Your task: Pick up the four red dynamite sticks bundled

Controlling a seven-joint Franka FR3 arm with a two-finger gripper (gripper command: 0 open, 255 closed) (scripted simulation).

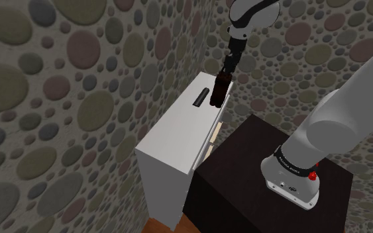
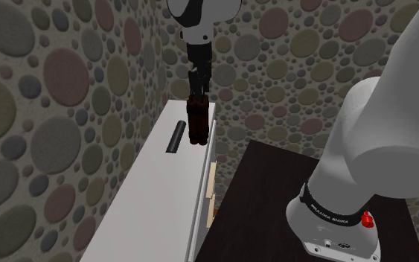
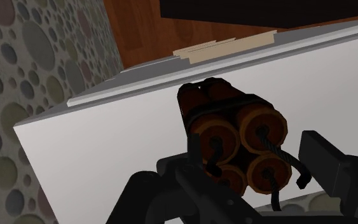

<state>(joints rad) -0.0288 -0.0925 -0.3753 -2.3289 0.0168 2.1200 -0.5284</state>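
The dynamite bundle [image 1: 220, 91] is several dark red sticks strapped together with a black band. It stands nearly upright at the far end of the white cabinet top [image 1: 175, 132], close to the edge that faces the stand. My gripper [image 1: 226, 73] comes straight down onto its upper end. In the second exterior view the gripper [image 2: 197, 93] sits right above the bundle [image 2: 197, 123]. In the wrist view the stick ends and their fuses [image 3: 241, 137] face the camera, and the gripper [image 3: 254, 175] is open around the bundle. Whether the bundle's lower end touches the cabinet cannot be told.
A short black cylinder [image 1: 201, 96] lies on the cabinet top just beside the bundle, toward the wall. Beige drawer fronts [image 1: 213, 136] stick out of the cabinet side. The dark stand [image 1: 244, 172] abuts the cabinet. Spotted walls close in behind and beside it.
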